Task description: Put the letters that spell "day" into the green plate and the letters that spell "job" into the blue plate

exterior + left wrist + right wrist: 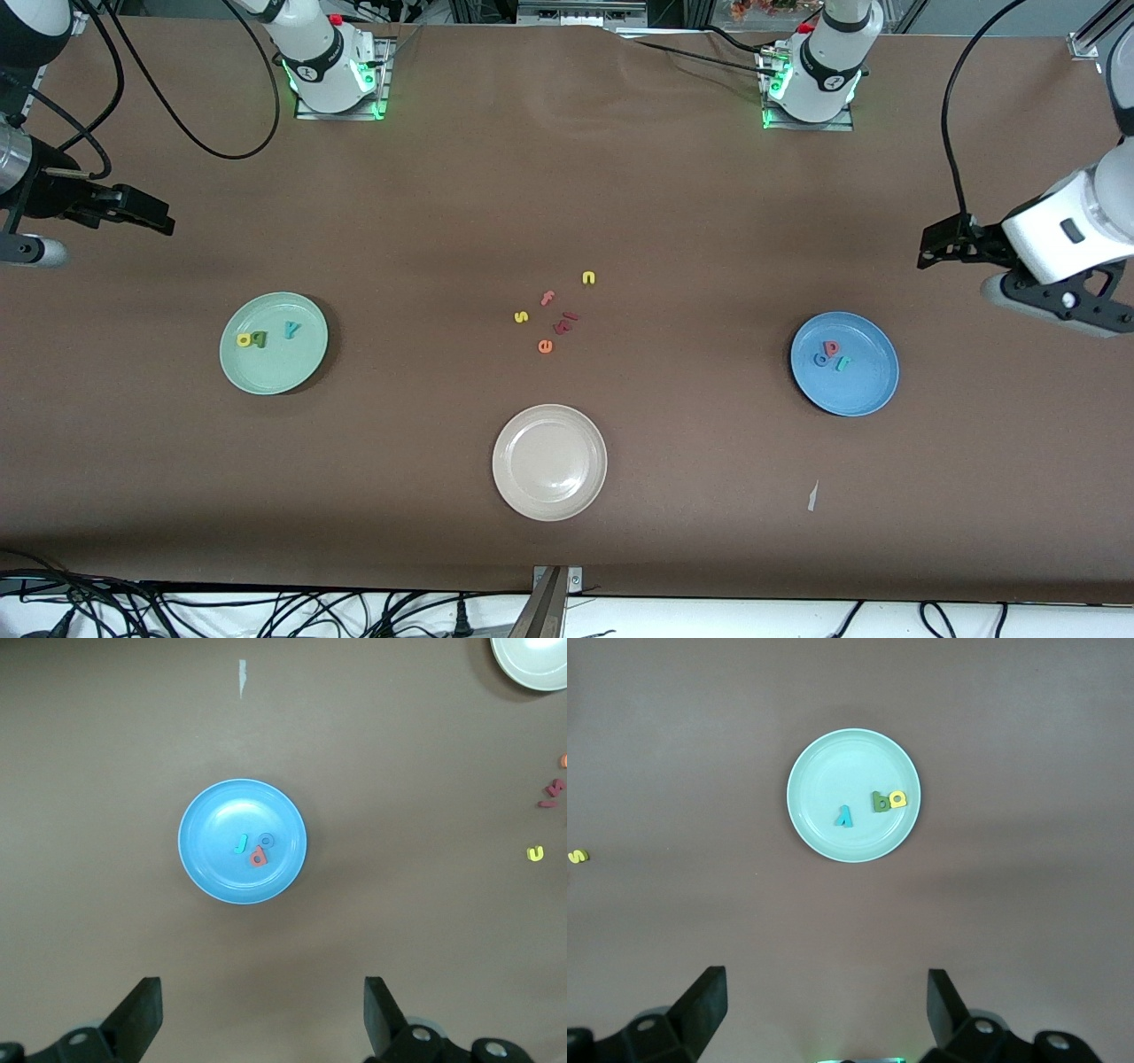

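Broadly, the brown table (pixel 567 177) is seen to carry three round plates, well apart from one another. The pale mint-green shallow-rimmed plate (pixel 306 363) lies toward the right arm's end; in it the teal foam y (pixel 291 330) sits apart from the green foam d (pixel 259 338) and the yellow foam a (pixel 244 339), which touch. The mid-blue shallow-rimmed plate (pixel 859 394) lies toward the left arm's end, and in it the red foam b (pixel 832 348), the blue foam ring o (pixel 821 360) and the teal hooked foam j (pixel 842 361) are bunched together. Both words are judged to be sorted already. The beige plate (pixel 549 462), nearest the front camera, is left empty. The left tool (pixel 941 244) and the right tool (pixel 151 215) are held wide, empty, raised over the table's ends, presumably parked clear. The loose foam letters (pixel 554 312) are left between the plates, unneeded.
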Controlling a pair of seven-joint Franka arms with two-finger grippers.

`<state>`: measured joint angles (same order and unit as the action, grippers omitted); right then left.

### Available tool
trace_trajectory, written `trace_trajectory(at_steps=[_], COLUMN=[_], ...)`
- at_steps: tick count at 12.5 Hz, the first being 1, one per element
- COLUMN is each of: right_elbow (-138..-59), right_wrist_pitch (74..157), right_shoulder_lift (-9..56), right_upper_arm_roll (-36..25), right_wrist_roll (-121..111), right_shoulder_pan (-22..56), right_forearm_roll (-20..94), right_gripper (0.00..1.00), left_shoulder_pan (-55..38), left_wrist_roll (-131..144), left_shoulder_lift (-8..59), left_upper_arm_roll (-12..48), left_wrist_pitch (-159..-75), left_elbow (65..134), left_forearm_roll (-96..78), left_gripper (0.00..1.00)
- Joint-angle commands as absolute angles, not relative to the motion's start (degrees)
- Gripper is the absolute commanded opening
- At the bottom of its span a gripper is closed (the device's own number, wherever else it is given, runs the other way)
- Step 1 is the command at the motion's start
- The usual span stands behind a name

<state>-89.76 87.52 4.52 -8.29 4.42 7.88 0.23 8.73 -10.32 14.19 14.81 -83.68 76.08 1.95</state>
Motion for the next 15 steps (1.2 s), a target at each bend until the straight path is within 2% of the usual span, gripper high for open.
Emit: trace_trajectory(at_steps=[1,3,7,15], right_elbow=[-88.51,-88.51,-88.51,-88.59], right_wrist_pitch=[87.27,87.28,87.28,87.28], right_shoulder_lift=[4.75,4.75,4.75,4.83], right_upper_arm_roll=[-8.79,-8.61,-8.61,-8.61], right_wrist_roll=[5.01,5.01,5.01,5.01], right_shoulder_pan=[8.53,8.61,8.61,8.53], right_forearm_roll=[-0.44,-0.44,-0.44,-0.44], right_gripper=[1.00,1.00,1.00,1.00], left_shoulder_pan=[3.02,-0.43,-0.26,0.26], left_wrist_roll=[-9.23,-9.40,-1.80,4.83], left_shoulder_lift=[9.85,7.74,1.60,1.14], left_upper_arm_roll=[7.59,3.53,2.55,2.81], left_wrist_pitch=[-87.08,-89.72,-93.96,-93.08], left_elbow=[83.04,85.07,92.36,91.67], left_forearm_roll=[0.70,1.05,0.44,0.35], left_gripper=[1.00,1.00,1.00,1.00])
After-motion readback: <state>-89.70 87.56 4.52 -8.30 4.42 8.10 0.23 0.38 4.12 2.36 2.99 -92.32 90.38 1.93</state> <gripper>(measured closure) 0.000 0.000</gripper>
